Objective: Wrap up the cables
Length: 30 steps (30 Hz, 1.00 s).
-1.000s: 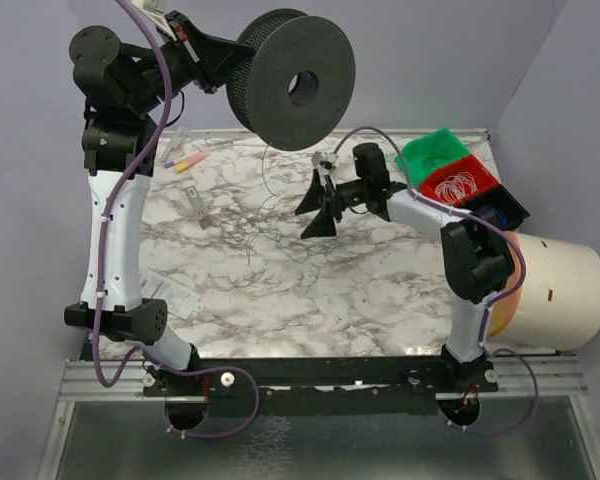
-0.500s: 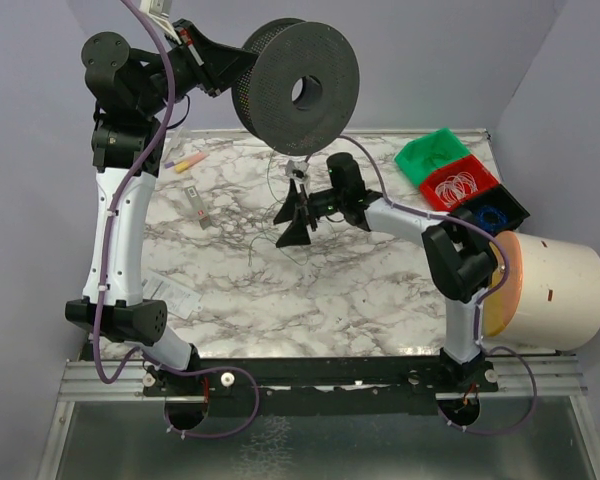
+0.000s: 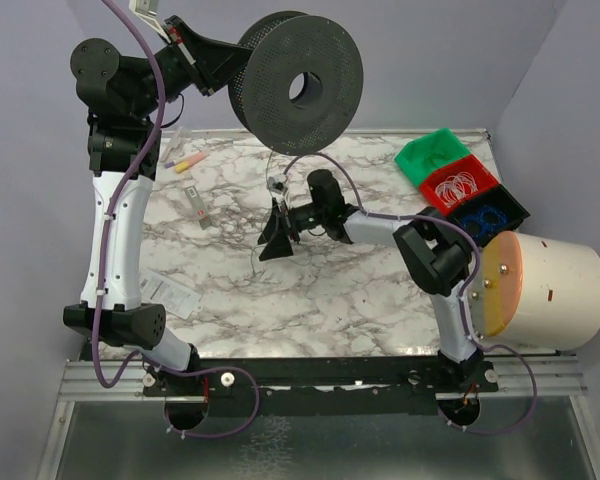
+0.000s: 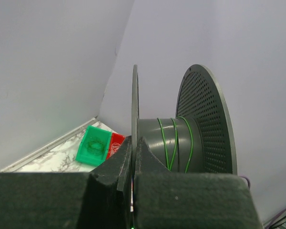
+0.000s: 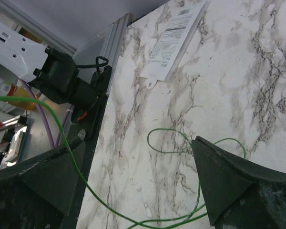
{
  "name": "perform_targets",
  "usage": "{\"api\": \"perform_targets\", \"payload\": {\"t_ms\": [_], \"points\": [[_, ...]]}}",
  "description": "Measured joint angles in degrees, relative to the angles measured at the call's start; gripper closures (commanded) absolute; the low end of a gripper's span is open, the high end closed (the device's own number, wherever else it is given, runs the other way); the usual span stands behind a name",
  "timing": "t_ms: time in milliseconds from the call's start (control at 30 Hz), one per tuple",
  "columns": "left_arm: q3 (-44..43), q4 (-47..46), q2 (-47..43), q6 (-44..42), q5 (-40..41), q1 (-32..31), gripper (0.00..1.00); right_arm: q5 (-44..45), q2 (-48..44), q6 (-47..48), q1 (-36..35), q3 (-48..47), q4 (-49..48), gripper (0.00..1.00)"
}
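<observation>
No wording is legible: the white card (image 5: 174, 40) lying on the marble table (image 5: 248, 81) bears only unreadably small print.

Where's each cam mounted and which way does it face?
Top external: above and behind the bases, looking down on the marble table; both arms show.
Left wrist: looks along the left end effector, shut on the spool flange, toward the right-hand wall.
Right wrist: looks down through the open right end effector at green cable.
Shared: top and left wrist both see the spool.
</observation>
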State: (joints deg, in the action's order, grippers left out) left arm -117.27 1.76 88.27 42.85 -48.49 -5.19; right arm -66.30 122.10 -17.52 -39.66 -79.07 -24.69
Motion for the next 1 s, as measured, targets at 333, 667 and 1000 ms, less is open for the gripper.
{"api": "perform_targets", "payload": {"t_ms": [333, 667, 1000], "points": [[2.29, -0.87, -0.22, 0.83, -0.15, 0.33, 1.0, 1.29, 2.38, -12.94, -2.05, -2.62, -9.16, 0.5], [2.89, -0.76, -0.61, 0.72, -0.15, 0.74, 1.0, 4.31, 3.28, -11.39, -1.55, -6.08, -2.75, 1.0], [4.9, 13.51, -4.37, -16.63, 1.51, 0.98, 1.0, 6.95, -0.24, -15.21, 20.46, -4.48, 5.75, 1.0]]}}
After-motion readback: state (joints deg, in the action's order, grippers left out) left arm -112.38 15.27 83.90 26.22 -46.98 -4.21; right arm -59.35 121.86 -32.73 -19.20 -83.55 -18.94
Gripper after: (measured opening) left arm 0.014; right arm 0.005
